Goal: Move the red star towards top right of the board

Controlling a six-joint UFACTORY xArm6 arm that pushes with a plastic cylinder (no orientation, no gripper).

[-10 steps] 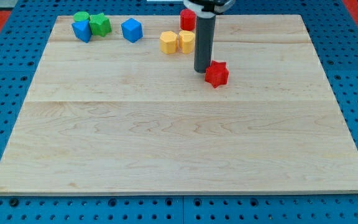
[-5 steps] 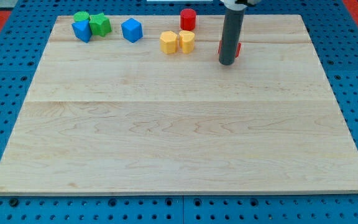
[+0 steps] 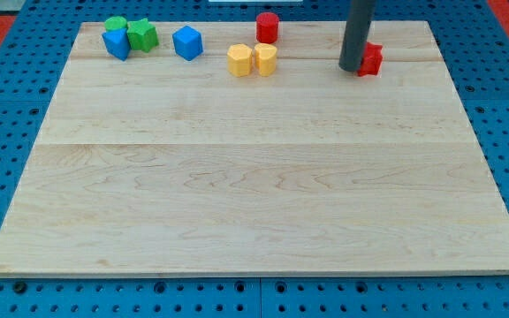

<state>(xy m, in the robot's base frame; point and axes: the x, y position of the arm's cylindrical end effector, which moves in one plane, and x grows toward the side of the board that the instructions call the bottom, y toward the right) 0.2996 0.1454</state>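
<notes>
The red star [image 3: 370, 59] lies near the board's top edge, right of centre, partly hidden behind my rod. My tip [image 3: 352, 67] stands against the star's left side, touching it or nearly so. The wooden board [image 3: 254, 177] fills most of the view.
A red cylinder [image 3: 267, 27] stands at the top centre. Two yellow blocks [image 3: 239, 60] [image 3: 265, 58] sit side by side below it. At the top left are a blue block [image 3: 187, 42], a green star-like block [image 3: 143, 35], a green cylinder [image 3: 116, 24] and another blue block [image 3: 117, 44].
My tip has pushed the red star up and to the right, from near the board's upper middle to close under the top edge. The other blocks have not moved.
</notes>
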